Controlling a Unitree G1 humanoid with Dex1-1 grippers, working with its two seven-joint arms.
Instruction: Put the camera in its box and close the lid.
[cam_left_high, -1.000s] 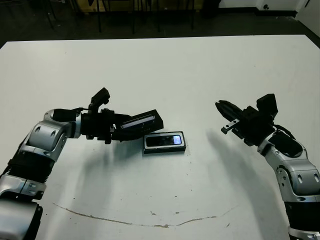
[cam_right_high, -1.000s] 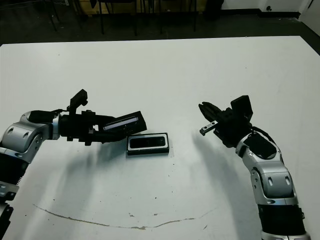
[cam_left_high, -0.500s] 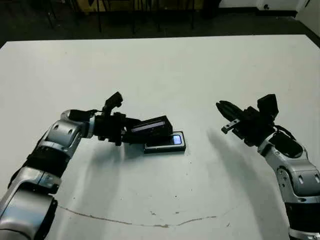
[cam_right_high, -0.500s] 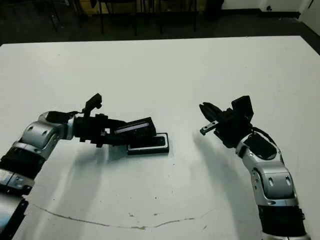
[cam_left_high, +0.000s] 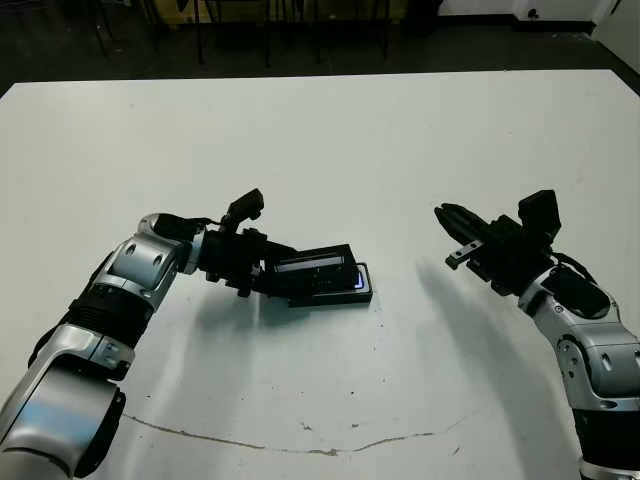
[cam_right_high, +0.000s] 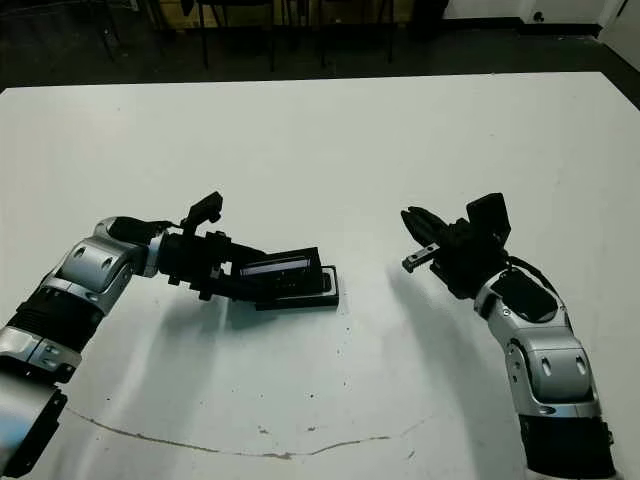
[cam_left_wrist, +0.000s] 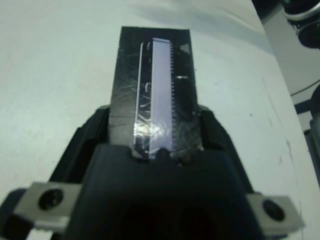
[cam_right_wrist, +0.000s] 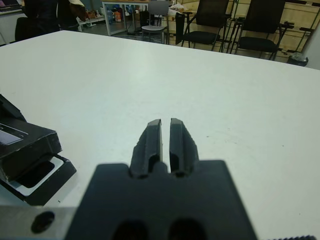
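My left gripper (cam_left_high: 268, 276) is shut on the lid (cam_left_high: 318, 268), a black cover with a pale glossy strip (cam_left_wrist: 161, 90). It holds the lid tilted over the box (cam_left_high: 364, 294), covering most of it. The box lies on the table, and its black wall and white lining (cam_right_wrist: 59, 164) show at the uncovered end. The camera (cam_left_high: 357, 281) lies inside the box, with only a sliver and a bluish glint showing past the lid. My right gripper (cam_left_high: 442, 213) hovers shut and holding nothing, well to the right of the box.
The white table (cam_left_high: 330, 150) stretches around the box. A thin dark scuff line (cam_left_high: 300, 445) runs near the front edge. Chairs (cam_right_wrist: 210, 25) stand beyond the table's far side.
My left arm has carried the lid to the right and lowered it from beside the box to over it, hiding most of the camera. The right arm has stayed put.
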